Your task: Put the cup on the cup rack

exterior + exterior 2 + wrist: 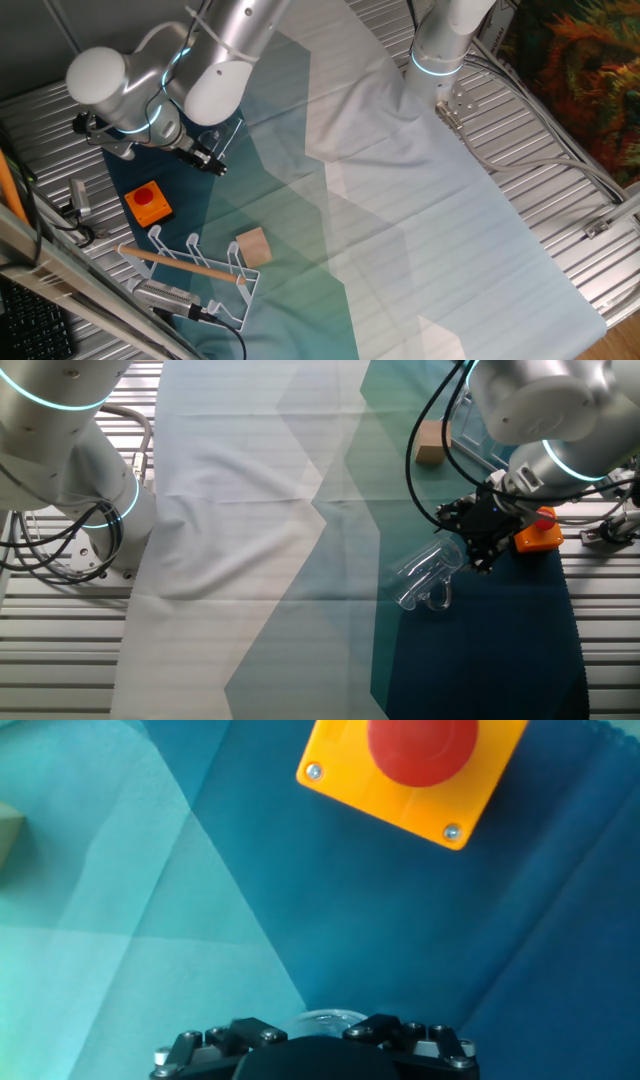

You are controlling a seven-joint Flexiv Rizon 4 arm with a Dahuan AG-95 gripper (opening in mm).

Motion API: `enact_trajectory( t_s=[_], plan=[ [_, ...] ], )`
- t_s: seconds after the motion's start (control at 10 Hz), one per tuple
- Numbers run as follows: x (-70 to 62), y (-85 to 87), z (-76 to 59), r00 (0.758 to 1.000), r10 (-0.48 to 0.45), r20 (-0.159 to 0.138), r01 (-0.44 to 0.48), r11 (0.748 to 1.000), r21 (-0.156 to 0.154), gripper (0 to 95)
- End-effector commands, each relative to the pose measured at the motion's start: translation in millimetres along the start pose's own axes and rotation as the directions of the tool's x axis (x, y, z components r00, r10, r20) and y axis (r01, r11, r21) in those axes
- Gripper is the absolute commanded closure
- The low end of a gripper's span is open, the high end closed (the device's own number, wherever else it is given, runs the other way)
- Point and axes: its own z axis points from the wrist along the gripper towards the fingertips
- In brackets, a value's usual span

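The fingers [478, 552] look closed on the cup [428, 576], though the grip is unclear. It may slip: clear, smooth; rack [195, 265] lies at six o'clock.

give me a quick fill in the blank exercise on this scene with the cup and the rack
1. The button on the orange box is ____ in colour.
2. The rod across the cup rack is made of ____.
3. The cup is made of clear ____.
4. Beside the cup rack sits a tan wooden ____.

Missing words: red; wood; glass or plastic (transparent material); block
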Motion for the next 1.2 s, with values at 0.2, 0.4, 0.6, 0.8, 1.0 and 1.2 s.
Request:
enact_trajectory(
  t_s=[0.2,0.4,0.6,0.8,1.0,1.2],
  plan=[
    [2.1,1.4,3.1,1.000,-0.007,0.000,0.007,1.000,0.007,19.0],
    [3.7,2.0,4.9,1.000,-0.007,-0.002,0.007,1.000,0.009,19.0],
    [5.9,2.8,8.0,1.000,-0.008,-0.002,0.008,1.000,0.012,19.0],
    [6.8,3.1,9.6,1.000,-0.009,-0.001,0.009,1.000,0.012,19.0],
    [7.0,3.2,9.7,1.000,-0.005,-0.003,0.005,1.000,0.014,19.0],
    [7.1,3.2,9.8,1.000,-0.001,-0.003,0.001,1.000,0.016,19.0]
  ],
)
